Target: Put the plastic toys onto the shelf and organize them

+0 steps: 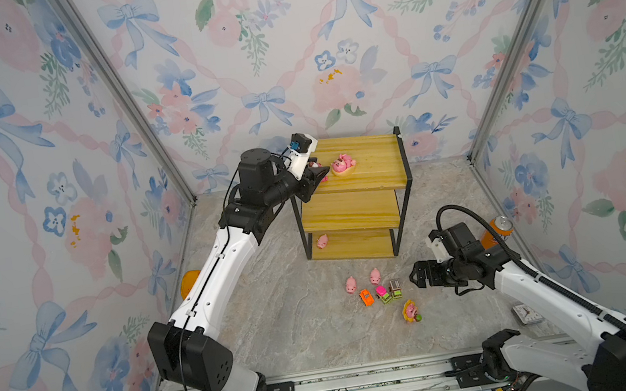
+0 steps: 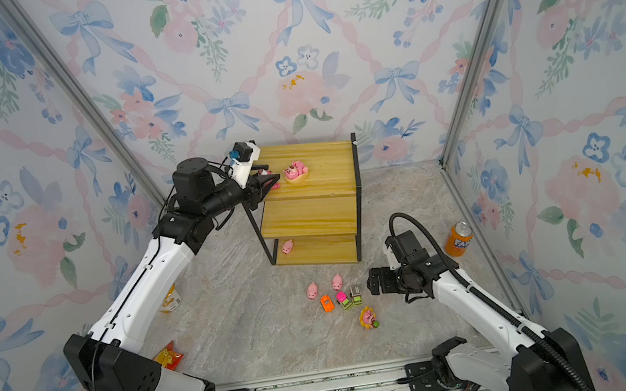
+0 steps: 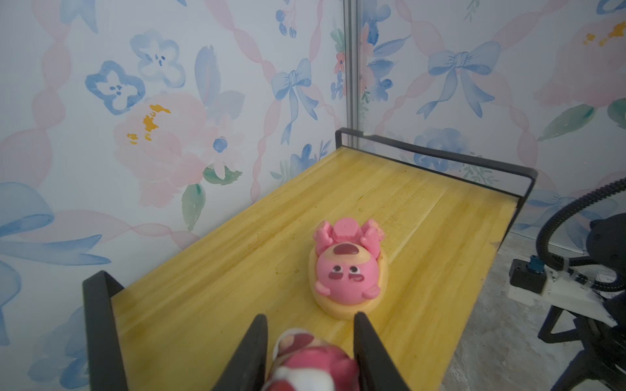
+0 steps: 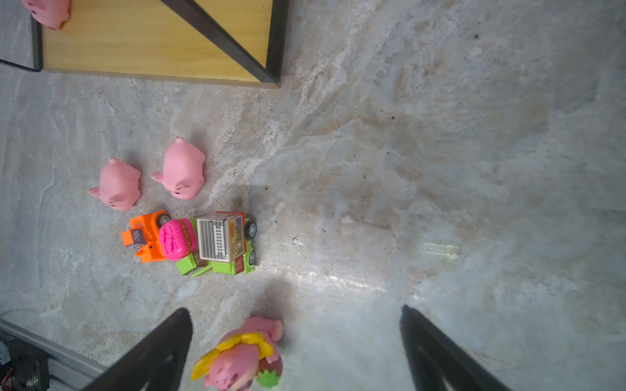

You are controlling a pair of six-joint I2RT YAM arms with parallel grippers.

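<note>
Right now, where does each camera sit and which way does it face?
Both top views: high at the robot's side, looking down on shelf, table, both arms.
Left wrist: at the shelf's top board, facing along it; left gripper shut on held bear.
Right wrist: above table, facing down at toy cars; right gripper open.
Shared: lying bear in left wrist and top views.

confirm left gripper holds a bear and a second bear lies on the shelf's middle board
Wrong board: the second bear lies on the shelf's top board, as the left wrist view shows. The left gripper does hold a bear.
</note>
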